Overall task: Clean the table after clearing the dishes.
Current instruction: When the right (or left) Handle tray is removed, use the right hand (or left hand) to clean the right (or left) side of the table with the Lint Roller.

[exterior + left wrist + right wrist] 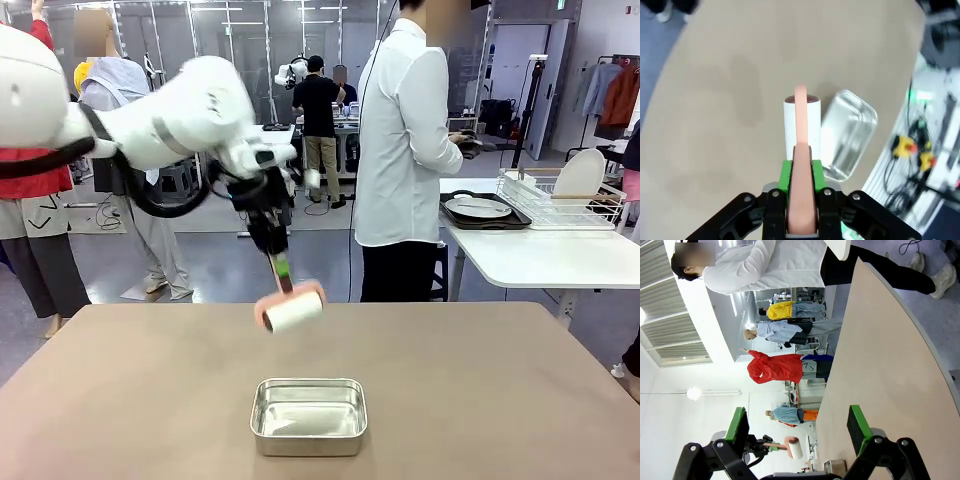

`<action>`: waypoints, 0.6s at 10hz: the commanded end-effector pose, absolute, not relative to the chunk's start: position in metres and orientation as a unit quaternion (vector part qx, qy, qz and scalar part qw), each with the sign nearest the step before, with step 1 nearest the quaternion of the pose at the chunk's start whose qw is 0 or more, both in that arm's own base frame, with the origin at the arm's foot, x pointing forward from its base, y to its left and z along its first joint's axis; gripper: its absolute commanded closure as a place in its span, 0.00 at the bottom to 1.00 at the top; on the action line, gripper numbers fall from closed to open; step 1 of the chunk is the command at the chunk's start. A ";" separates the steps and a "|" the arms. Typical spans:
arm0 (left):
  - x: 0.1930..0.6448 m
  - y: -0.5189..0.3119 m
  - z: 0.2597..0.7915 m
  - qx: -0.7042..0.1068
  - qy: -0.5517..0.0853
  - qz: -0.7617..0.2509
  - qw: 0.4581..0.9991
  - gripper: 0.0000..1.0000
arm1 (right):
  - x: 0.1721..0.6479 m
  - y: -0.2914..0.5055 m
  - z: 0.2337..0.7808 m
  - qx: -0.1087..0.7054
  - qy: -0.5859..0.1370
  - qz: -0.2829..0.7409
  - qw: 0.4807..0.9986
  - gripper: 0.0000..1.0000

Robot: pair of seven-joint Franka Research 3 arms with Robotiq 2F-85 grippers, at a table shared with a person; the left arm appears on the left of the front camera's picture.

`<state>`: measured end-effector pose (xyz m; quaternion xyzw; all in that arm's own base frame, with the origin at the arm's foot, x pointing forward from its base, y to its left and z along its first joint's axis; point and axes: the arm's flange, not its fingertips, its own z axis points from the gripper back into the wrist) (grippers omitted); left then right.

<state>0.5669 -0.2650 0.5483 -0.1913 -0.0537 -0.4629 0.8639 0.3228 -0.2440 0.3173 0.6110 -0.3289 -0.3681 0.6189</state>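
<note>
Left fingers (785, 174) grip roller (293, 310), pan (308, 415) on table (480, 380)

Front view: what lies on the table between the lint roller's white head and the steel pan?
Only bare table between lint roller and steel pan, seen in front view.

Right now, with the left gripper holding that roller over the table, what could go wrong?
1. The steel pan sits on the table near the lint roller; a sweeping stroke might knock it.
2. The left gripper pinches only the thin pink handle, so pressing down could twist it loose.
3. The person stands by the far edge, turned away; a long stroke might come close.
</note>
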 end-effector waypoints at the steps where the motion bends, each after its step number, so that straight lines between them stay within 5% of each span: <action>1: 0.581 -0.225 0.544 -0.235 -0.153 -0.324 0.904 1.00 | 0.319 -0.240 0.321 0.611 -0.328 -0.363 0.622 0.00; 4: 0.581 -0.158 0.524 -0.246 -0.206 -0.195 0.927 1.00 | 0.319 -0.240 0.321 0.611 -0.328 -0.363 0.622 0.00; 6: 0.559 -0.122 0.486 -0.280 -0.182 -0.140 0.932 1.00 | 0.319 -0.240 0.321 0.611 -0.328 -0.363 0.622 0.00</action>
